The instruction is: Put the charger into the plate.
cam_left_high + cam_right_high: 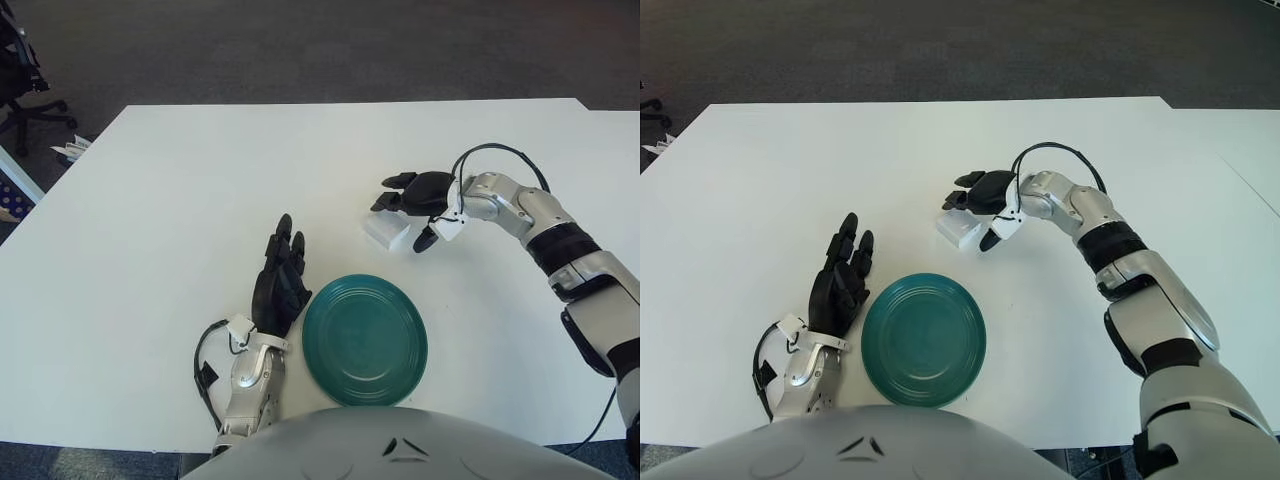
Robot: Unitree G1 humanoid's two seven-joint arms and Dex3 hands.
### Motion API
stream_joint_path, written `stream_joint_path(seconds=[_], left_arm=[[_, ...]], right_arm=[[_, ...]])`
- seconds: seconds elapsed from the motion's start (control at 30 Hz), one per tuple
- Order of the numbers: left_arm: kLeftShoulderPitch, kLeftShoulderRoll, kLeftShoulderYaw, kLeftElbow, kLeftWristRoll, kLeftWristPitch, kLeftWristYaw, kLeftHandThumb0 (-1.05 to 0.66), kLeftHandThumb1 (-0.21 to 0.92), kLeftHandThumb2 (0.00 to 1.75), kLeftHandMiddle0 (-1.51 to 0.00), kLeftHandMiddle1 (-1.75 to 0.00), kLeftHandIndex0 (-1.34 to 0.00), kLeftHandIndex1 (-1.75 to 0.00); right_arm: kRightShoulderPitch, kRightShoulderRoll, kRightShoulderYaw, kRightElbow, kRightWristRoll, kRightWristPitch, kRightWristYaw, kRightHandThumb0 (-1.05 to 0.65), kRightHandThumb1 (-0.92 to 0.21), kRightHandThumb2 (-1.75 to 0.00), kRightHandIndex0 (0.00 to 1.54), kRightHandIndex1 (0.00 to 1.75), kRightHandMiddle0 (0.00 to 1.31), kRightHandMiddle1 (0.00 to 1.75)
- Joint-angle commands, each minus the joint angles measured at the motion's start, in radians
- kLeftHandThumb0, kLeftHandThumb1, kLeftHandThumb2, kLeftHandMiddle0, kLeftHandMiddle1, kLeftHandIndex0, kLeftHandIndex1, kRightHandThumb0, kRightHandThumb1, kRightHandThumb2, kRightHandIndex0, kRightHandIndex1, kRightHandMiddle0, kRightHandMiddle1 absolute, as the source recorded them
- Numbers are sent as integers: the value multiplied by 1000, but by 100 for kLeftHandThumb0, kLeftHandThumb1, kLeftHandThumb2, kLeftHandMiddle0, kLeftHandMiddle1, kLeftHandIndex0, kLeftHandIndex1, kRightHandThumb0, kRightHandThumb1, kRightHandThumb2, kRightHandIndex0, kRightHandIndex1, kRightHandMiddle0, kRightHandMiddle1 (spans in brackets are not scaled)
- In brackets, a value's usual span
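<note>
A small white charger (386, 230) lies on the white table (180, 200), just beyond the far edge of the green plate (365, 340). My right hand (408, 212) hovers at the charger's far right side. Its black fingers (398, 184) are spread over the charger's back edge and the thumb points down at its right end. It does not grip the charger. My left hand (282, 280) shows just left of the plate, palm turned in toward it with fingers stretched out, holding nothing. The plate has nothing in it.
An office chair (20, 80) stands on the dark floor off the table's far left corner, with some papers (70, 150) beside it. The table's front edge runs just below the plate, near my body.
</note>
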Motion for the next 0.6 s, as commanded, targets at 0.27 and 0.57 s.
stream_joint_path(seconds=[0.27, 0.57], left_arm=[[4, -54, 7, 86, 17, 27, 17, -105, 92, 93, -5, 0, -1, -17], [8, -59, 4, 86, 11, 21, 9, -105, 92, 94, -5, 0, 0, -17]], right_arm=[[-44, 14, 6, 19, -11, -4, -44, -85, -92, -46, 32, 1, 0, 43], [-40, 19, 9, 17, -9, 8, -48, -86, -92, -48, 29, 0, 0, 42]])
